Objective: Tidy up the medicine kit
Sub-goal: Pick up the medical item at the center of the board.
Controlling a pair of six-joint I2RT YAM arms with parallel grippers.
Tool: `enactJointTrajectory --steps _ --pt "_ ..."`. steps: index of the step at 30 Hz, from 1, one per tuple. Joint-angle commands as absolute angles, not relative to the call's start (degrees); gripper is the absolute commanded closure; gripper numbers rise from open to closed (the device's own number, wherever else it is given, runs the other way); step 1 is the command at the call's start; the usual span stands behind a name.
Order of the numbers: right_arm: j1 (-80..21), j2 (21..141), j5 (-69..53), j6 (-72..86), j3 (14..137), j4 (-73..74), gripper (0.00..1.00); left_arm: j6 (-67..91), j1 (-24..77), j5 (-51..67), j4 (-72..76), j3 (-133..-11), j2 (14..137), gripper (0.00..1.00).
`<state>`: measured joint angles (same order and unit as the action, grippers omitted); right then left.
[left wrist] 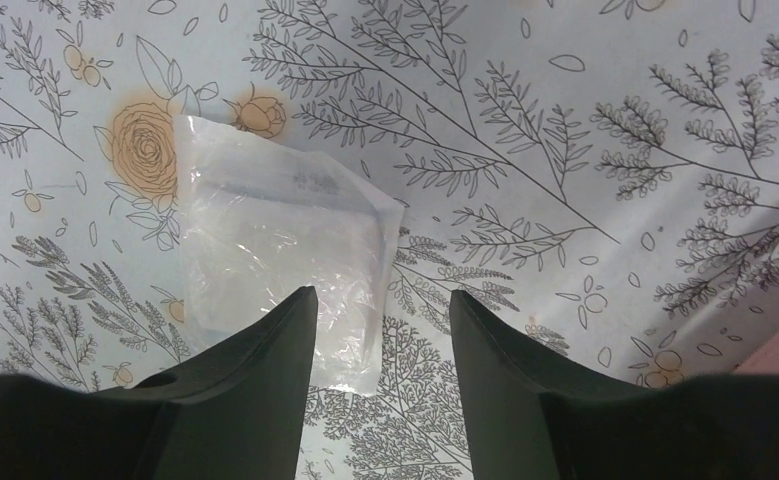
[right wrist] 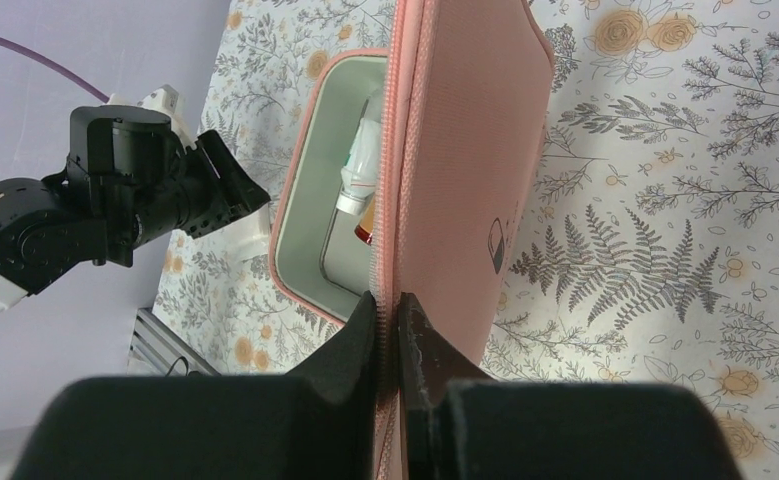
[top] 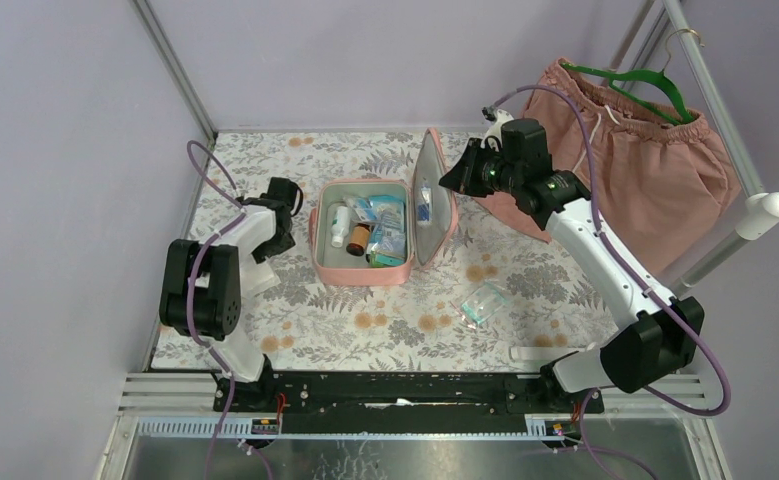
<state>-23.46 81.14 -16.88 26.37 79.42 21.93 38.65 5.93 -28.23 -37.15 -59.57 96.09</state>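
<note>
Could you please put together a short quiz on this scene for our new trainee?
1. Multiple choice: what does the right gripper pinch? A) a bottle B) the lid of the medicine kit C) the green hanger
2. True or false: the left gripper has its jaws fully shut.
3. Short answer: what lies on the floral cloth under the left gripper?
Key: 1 B; 2 false, the jaws stand apart; 3 a clear plastic packet.

Overhead and close right-wrist views share the medicine kit [top: 363, 274].
</note>
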Motion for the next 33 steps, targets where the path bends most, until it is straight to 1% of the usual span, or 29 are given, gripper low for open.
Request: enactJointTrajectory --steps 1,10,16,20,21,24,28,33 --pt "-23.52 80.51 -19.15 25.08 77.94 23.79 1.0 38.63 4.69 -31.29 -36.96 -60.25 97.02 0.41" --pt "-23.54 80.6 -19.28 25.31 78.05 23.64 1.0 38.7 4.39 -29.13 -35.84 -60.54 101.32 0.43" --pt "-23.51 80.63 -19.55 25.63 78.18 23.38 1.0 38.39 4.31 -29.48 -35.86 -60.64 101.94 0.52" --pt "-23.55 80.6 -19.71 25.77 78.31 23.39 1.0 38.16 4.26 -29.28 -35.88 -60.39 101.49 0.64" --pt "-23.48 80.52 -19.67 25.75 78.22 23.44 1.0 38.19 4.26 -28.86 -35.86 -60.0 101.0 0.74" --pt "-23.55 80.51 -19.69 25.81 78.18 23.5 1.0 38.02 4.23 -28.47 -36.01 -59.84 100.45 0.83" --pt "-23.5 80.38 -19.69 25.66 78.31 23.55 1.0 37.52 4.3 -27.21 -37.03 -60.99 98.44 0.99" --pt "-23.51 80.16 -19.51 25.77 78.07 23.65 1.0 36.35 4.26 -25.07 -40.13 -64.22 92.31 1.0"
